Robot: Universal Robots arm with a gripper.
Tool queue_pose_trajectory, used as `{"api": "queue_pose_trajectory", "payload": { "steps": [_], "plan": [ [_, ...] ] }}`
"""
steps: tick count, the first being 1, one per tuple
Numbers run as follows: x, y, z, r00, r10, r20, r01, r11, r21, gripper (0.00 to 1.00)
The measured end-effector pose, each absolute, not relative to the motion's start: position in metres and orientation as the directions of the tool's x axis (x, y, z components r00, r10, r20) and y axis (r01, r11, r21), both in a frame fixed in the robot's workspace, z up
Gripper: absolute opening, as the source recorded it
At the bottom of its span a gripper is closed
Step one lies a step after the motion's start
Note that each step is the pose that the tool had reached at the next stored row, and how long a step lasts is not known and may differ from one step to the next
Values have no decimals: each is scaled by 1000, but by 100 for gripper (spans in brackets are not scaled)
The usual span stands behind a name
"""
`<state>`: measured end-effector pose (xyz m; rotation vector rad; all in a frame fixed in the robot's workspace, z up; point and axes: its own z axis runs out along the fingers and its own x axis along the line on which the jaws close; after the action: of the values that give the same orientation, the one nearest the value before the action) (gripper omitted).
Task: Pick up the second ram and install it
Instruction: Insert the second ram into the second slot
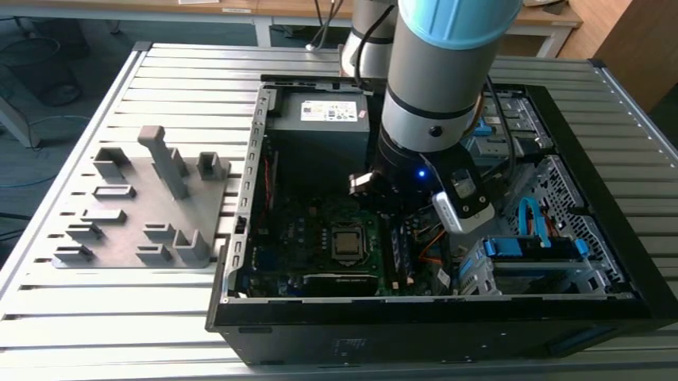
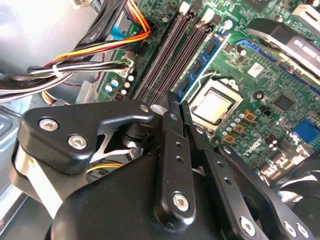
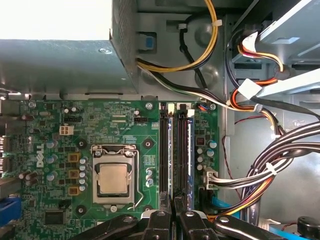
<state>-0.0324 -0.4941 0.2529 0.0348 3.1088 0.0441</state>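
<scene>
The gripper (image 2: 177, 107) is shown with its fingers pressed together, nothing visibly held, above the memory slots (image 3: 175, 150). The second ram (image 2: 202, 62) is seen standing in a slot beside the processor socket (image 3: 114, 177). Uneven downward pressure could leave one end unlatched.

A robotics lab or test workshop: an open black computer case (image 1: 424, 317) lies below the tool on a ribbed aluminium-profile tabletop (image 1: 190, 71), a grey plastic fixture plate (image 1: 138, 206) sits beside it, and wooden benches (image 1: 212, 12) stand behind.
</scene>
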Motion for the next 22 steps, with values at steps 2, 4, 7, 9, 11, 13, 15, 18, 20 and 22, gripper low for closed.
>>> {"api": "queue_pose_trajectory", "payload": {
  "steps": [2,4,7,9,11,13,15,18,20,22],
  "plan": [
    [-32,-494,252,-999,23,-32,22,999,29,14],
    [-32,-494,251,-999,23,-32,22,999,29,14],
    [-32,-494,250,-999,23,-32,22,999,29,14],
    [-32,-494,250,-999,23,-32,22,999,29,14],
    [-32,-494,250,-999,23,-32,22,999,29,14],
    [-32,-494,250,-999,23,-32,22,999,28,14],
    [-32,-494,249,-999,23,-32,22,999,27,14],
    [-31,-494,249,-999,23,-32,22,999,26,14],
    [-31,-494,249,-999,23,-32,22,999,26,14],
    [-31,-494,248,-999,23,-32,22,999,25,14]
  ]
}}
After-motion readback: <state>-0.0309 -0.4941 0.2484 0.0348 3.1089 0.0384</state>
